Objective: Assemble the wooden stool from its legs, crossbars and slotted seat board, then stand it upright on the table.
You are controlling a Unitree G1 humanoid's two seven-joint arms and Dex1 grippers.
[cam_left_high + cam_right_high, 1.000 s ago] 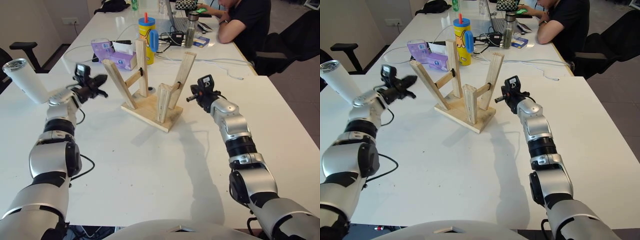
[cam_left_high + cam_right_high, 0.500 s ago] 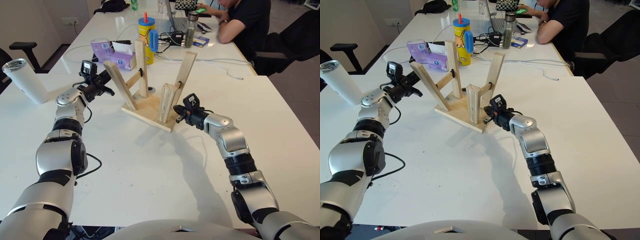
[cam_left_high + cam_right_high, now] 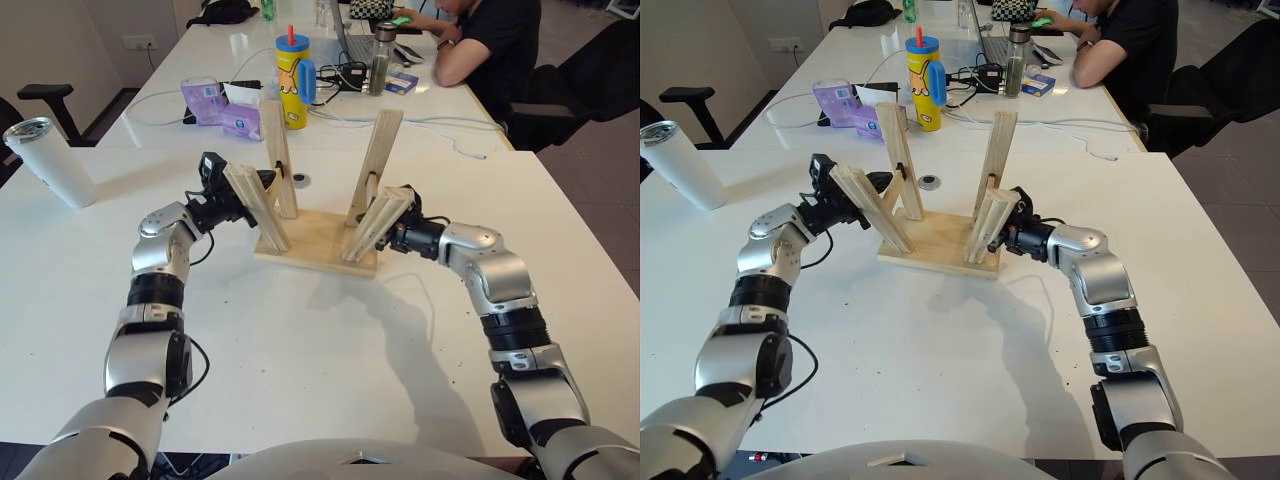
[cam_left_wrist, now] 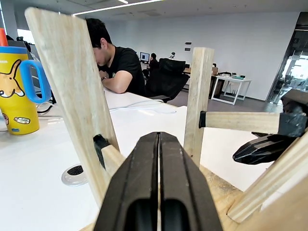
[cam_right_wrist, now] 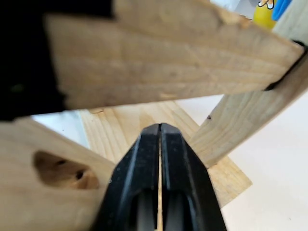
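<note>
Stool (image 3: 315, 240): resting seat-down on counter (image 3: 300, 340);
Left claw (image 4: 159, 138): pressing closed beside left leg (image 3: 258, 208);
Right claw (image 5: 160, 128): pressing closed beside right leg (image 3: 375, 225).

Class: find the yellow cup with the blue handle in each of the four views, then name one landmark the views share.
Left eye view: the yellow cup stands far back on the table, behind the upturned stool.
Right eye view: the cup is in the same spot behind the stool.
Left wrist view: the cup stands beyond a stool leg.
Right wrist view: a sliver of the cup shows past a crossbar.
Shared landmark: the stool's legs.
</note>
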